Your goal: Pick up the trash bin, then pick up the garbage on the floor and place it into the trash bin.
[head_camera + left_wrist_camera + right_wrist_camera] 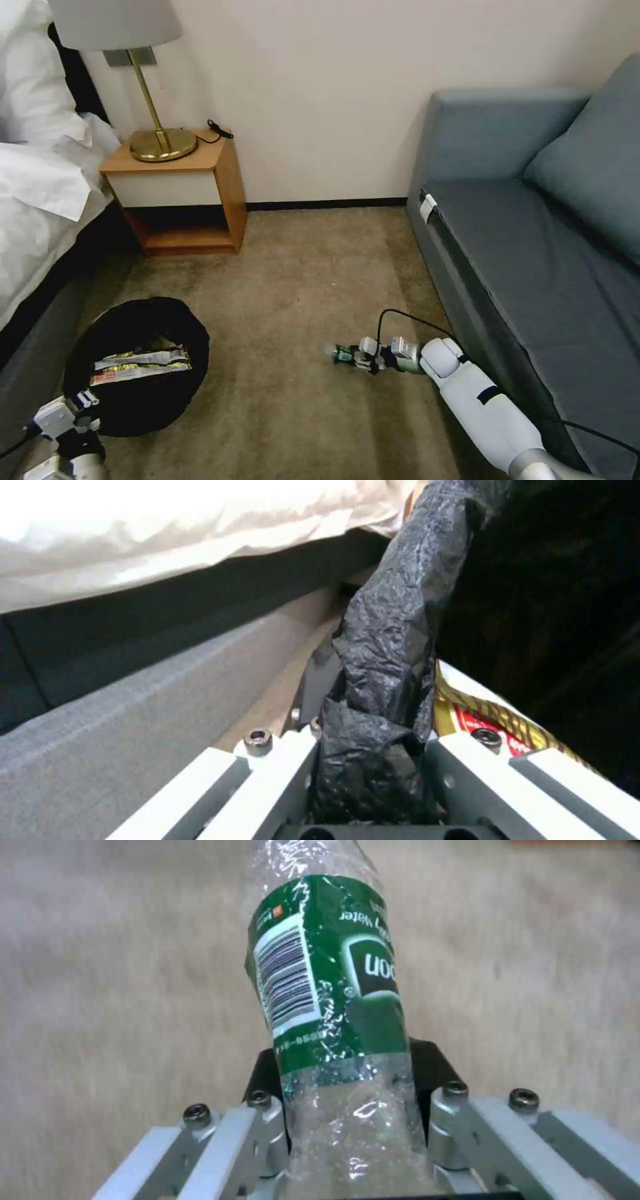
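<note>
The trash bin, black and lined with a black bag, is at the lower left beside the bed. My left gripper is shut on its near rim; the left wrist view shows the crumpled bag pinched between my fingers. Wrappers, yellow-green and red-and-white, lie inside it, and one also shows past the bag in that wrist view. My right gripper is shut on a crushed clear bottle with a green label, held low over the carpet right of the bin.
A wooden nightstand with a brass lamp stands against the far wall. The bed runs along the left and a grey-blue sofa along the right. Open carpet lies between them.
</note>
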You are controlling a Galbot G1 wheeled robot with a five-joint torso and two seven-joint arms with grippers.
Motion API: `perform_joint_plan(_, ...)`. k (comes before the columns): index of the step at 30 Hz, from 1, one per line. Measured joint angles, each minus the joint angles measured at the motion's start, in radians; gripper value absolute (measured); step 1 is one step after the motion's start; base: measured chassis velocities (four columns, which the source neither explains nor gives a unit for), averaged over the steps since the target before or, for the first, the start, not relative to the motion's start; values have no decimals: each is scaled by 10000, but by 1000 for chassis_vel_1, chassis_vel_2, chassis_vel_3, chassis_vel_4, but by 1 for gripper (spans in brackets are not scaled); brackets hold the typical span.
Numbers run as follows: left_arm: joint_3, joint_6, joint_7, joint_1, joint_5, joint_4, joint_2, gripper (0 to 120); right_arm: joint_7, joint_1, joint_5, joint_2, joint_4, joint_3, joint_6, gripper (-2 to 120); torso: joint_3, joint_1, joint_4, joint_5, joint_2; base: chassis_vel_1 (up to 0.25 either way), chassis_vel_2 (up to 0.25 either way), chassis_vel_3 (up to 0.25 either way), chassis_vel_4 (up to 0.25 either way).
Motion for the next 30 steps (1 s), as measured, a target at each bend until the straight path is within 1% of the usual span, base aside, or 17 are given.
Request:
perform_joint_plan(2, 25, -10, 4, -17, 9, 24, -1, 3, -73, -90, 393, 59, 696, -121, -147, 28, 0, 0, -1, 0, 0, 0, 0, 0, 0)
perform_joint_plan(6, 60, -12, 8, -35, 40, 61, -7, 3, -26, -197, 692, 144, 1229, -274, -246, 28, 0, 0, -1, -1, 0, 0, 0, 0, 0)
perform_joint_plan(7, 79, -12, 8, -49, 51, 78, -10, 3, 181, -298, 866, 250, 1577, -431, -257, 28, 0, 0, 0, 0, 0, 0, 0, 0, 0)
perform_joint_plan(10, 99, -13, 9, -69, 65, 96, -11, 3, 423, -374, 1016, 389, 1875, -612, -236, 28, 0, 0, -1, -1, 0, 0, 0, 0, 0)
perform_joint_plan(12, 126, -13, 10, -84, 85, 100, -9, 3, 994, -413, 1445, 555, 2318, -1068, -165, 28, 0, 0, 0, 0, 0, 0, 0, 0, 0)
perform_joint_plan(13, 126, -13, 10, -84, 85, 100, -9, 3, 994, -413, 1445, 555, 2318, -1068, -165, 28, 0, 0, 0, 0, 0, 0, 0, 0, 0)
perform_joint_plan(15, 138, -12, 12, -88, 103, 93, -8, 3, 1423, -408, 1968, 727, 2681, -1486, -148, 28, 0, 0, 0, 0, 0, 0, 0, 0, 0)
perform_joint_plan(18, 155, -13, 12, -92, 124, 93, -18, 3, 1670, -379, 2332, 870, 2929, -1756, -152, 28, 0, 0, 0, 0, 0, 0, 0, 0, 0)
perform_joint_plan(20, 212, -13, 13, -99, 161, 104, -55, 3, 2057, -244, 3225, 1073, 3347, -2425, -182, 28, 0, 0, 0, 0, 0, 0, 0, 0, 0)
perform_joint_plan(21, 212, -13, 13, -99, 161, 104, -55, 3, 2057, -244, 3225, 1073, 3347, -2425, -182, 28, 0, 0, 0, 0, 0, 0, 0, 0, 0)
perform_joint_plan(22, 233, -13, 13, -104, 164, 113, -60, 3, 2128, -178, 3549, 1115, 3439, -2648, -196, 28, 0, 0, 0, 0, 0, 0, 0, 0, 0)
perform_joint_plan(24, 279, -13, 14, -124, 168, 119, -49, 3, 2161, 83, 4532, 1206, 3667, -3321, -290, 28, 0, 0, 0, -1, 0, 0, 0, 0, 0)
perform_joint_plan(25, 279, -13, 14, -124, 168, 119, -49, 3, 2161, 83, 4532, 1206, 3667, -3321, -290, 28, 0, 0, 0, -1, 0, 0, 0, 0, 0)
perform_joint_plan(28, 286, -10, 14, -164, 167, 102, -3, 3, 2432, 491, 5966, 1423, 3960, -4267, -685, 28, 0, 0, -1, -1, 0, 0, 0, 0, 0)
perform_joint_plan(29, 286, -10, 14, -164, 167, 102, -3, 3, 2432, 491, 5966, 1423, 3960, -4267, -685, 28, 0, 0, -1, -1, 0, 0, 0, 0, 0)
perform_joint_plan(30, 285, -9, 15, -172, 168, 96, -2, 3, 2527, 587, 6294, 1513, 4040, -4485, -795, 28, 0, 0, 0, -2, 0, 0, 0, 0, 0)
